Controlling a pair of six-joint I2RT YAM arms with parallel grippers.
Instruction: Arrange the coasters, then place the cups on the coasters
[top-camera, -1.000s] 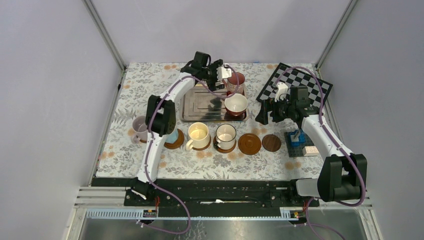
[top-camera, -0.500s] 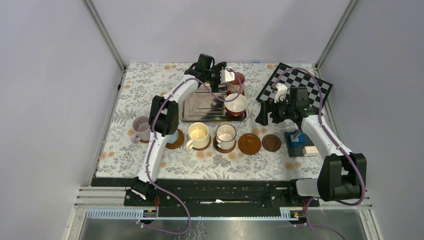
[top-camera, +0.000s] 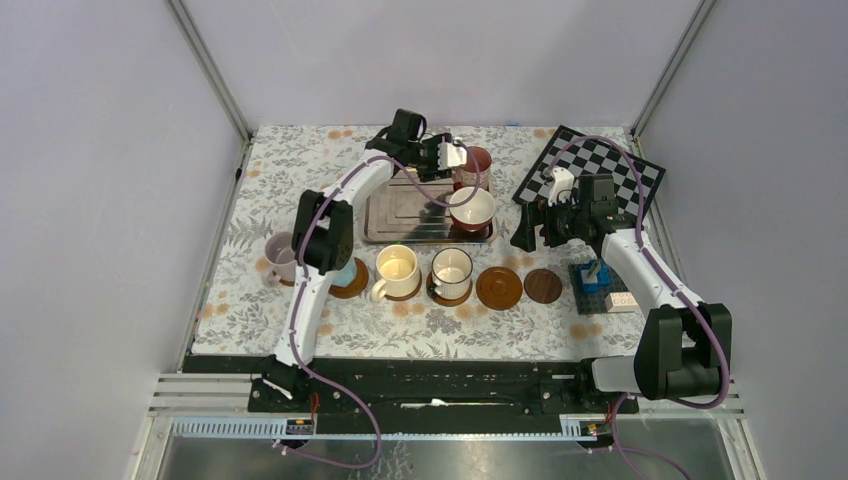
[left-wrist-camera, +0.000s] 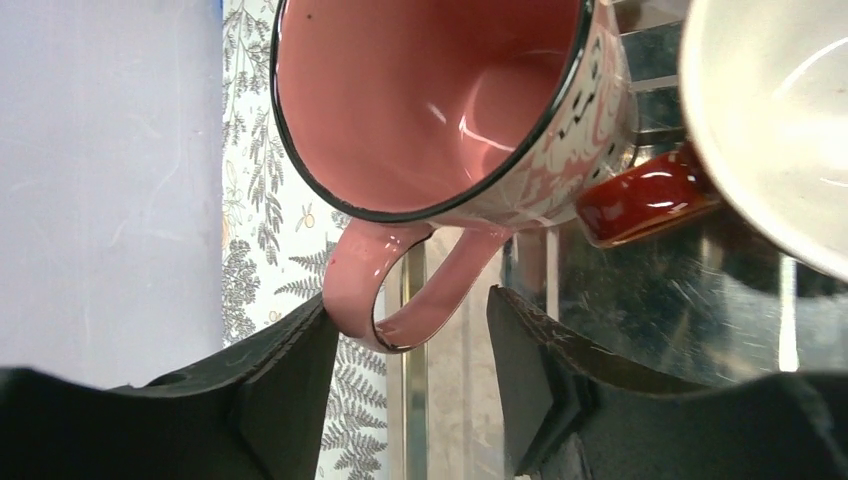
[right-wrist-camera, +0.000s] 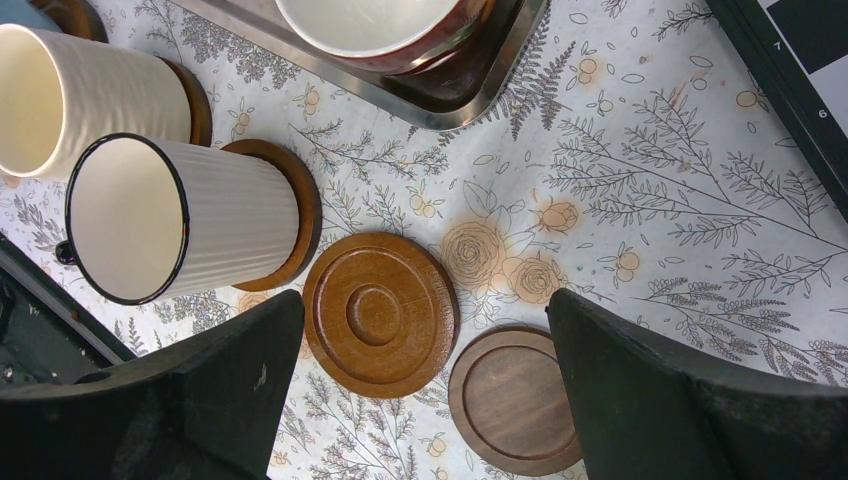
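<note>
The left tool (left-wrist-camera: 410, 305) reaches to the far right corner of the rectangular silver metal tray (top-camera: 400, 215). Its fingers are part spread on either side of the handle (left-wrist-camera: 360, 270) of the glossy pink ceramic mug (left-wrist-camera: 430, 100). The left finger is at the handle's edge and the right one is just clear of it.

The dark red cup with a white inside (top-camera: 472, 208) sits on the tray just near of the pink mug.

Along the near side of the floral tabletop (top-camera: 300, 180), the pale lilac mug (top-camera: 279, 255), the cream mug (top-camera: 397, 268) and the white ribbed mug (top-camera: 452, 268) each stand on a brown disc.

To their right lie a bare round brown wooden coaster (right-wrist-camera: 378, 312) and a darker, smaller coaster (right-wrist-camera: 510, 400), side by side. The right tool (right-wrist-camera: 422, 300) hangs above them, spread wide and holding nothing.
</note>
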